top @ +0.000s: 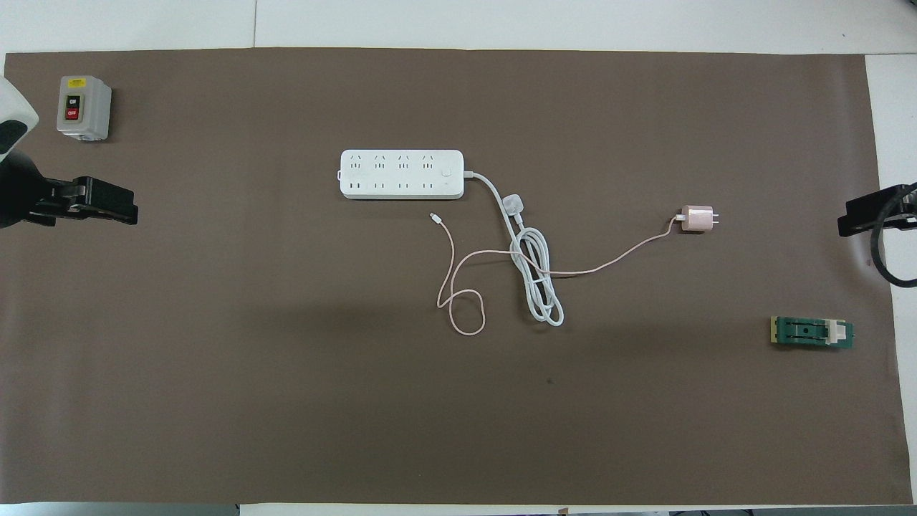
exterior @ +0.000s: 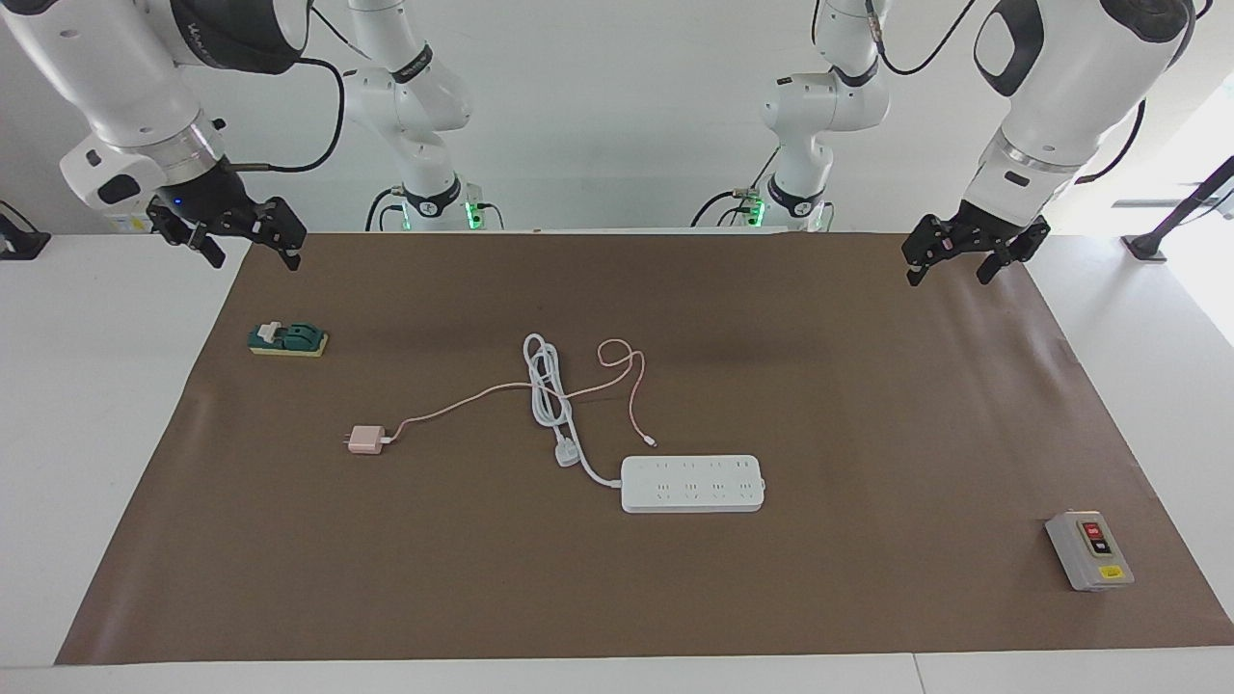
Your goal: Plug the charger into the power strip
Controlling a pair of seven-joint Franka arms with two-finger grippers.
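Pale pink charger lying on the brown mat, toward the right arm's end of the table, prongs pointing at that end and cable end facing the middle. Long thin pink cable running from it toward the middle, crossing the coiled white cord, looping nearer the robots, then ending in a tiny white connector just beside the power strip, on its robot-facing side. Not plugged in; charger well apart from the strip.

White power strip flat on the mat, sockets up, about mid-table and a little farther from the robots than the charger. Long axis running from one arm's end of the table toward the other. Thick cord leaving the end that faces the right arm's side, with the white three-pin plug lying near that end.

Right gripper raised near the middle of the mat's edge at its own end, fingers spread wide, holding nothing; charger well apart from it, toward the middle of the table. Left gripper raised near the middle of the edge at the other end, likewise spread wide and holding nothing, well apart from strip and charger.

Green block on a yellow base resting near the right gripper's end of the mat. Grey switch box with red and black buttons sitting farthest from the robots, at the left arm's end.
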